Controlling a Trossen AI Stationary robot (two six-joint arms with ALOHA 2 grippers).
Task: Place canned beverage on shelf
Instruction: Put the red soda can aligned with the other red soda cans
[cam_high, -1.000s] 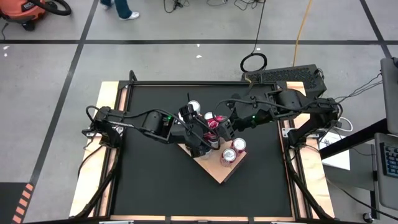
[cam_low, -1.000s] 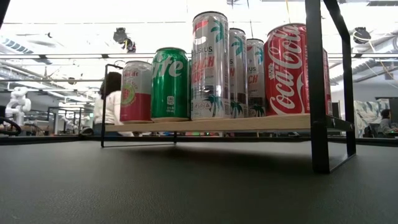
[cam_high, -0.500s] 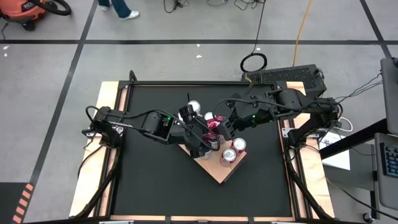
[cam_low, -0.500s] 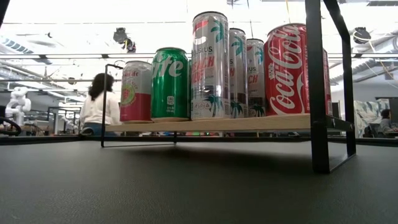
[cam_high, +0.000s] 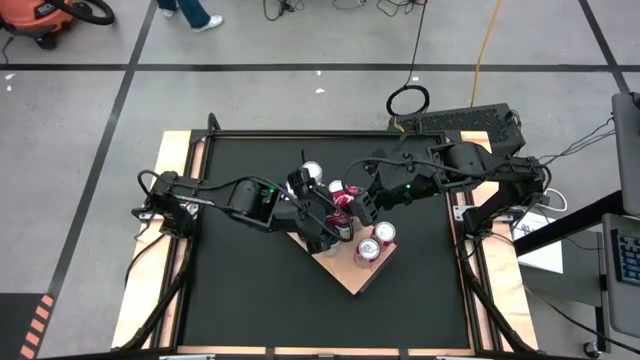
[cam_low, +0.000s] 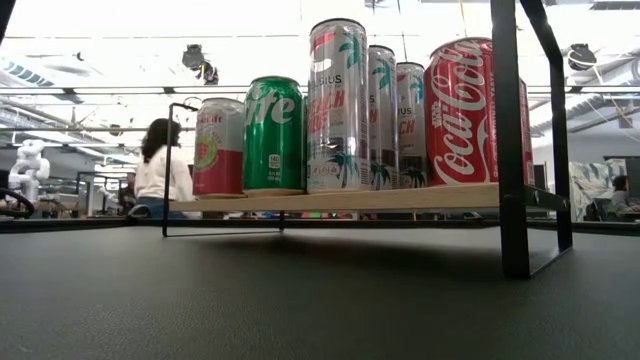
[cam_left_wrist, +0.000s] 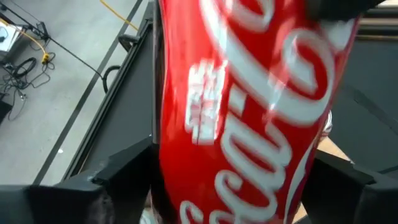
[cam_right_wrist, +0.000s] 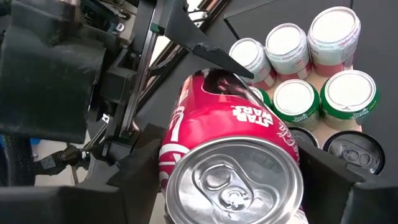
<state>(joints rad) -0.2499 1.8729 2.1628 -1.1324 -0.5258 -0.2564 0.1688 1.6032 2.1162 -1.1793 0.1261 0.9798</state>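
The counter (cam_high: 230, 280) looks the same to me as it did a second ago: nothing on it has shifted. The shelf (cam_high: 350, 278) sits turned cornerwise near the middle, and both arms meet above its far corner in the same pose as before.

My left hand (cam_high: 333, 230) comes in from the left and my right hand (cam_high: 352, 206) from the right, the two close together. The row of cans (cam_low: 273, 135) standing on the shelf has not moved.

The only real change is in the room behind. The person (cam_low: 160, 165) who was half hidden behind the pink can a second ago now stands clear of it.

From the right wrist, a Coke can (cam_right_wrist: 230, 143) lies tilted between my right hand's fingers, top toward the camera. That hand is clamped on it, above the shelf and not set down. A finger (cam_right_wrist: 205, 50) of the left hand crosses the can's far end.

From the left wrist, the same red can (cam_left_wrist: 242, 112) fills the gap between the fingers. I cannot tell whether that hand is pressing it.
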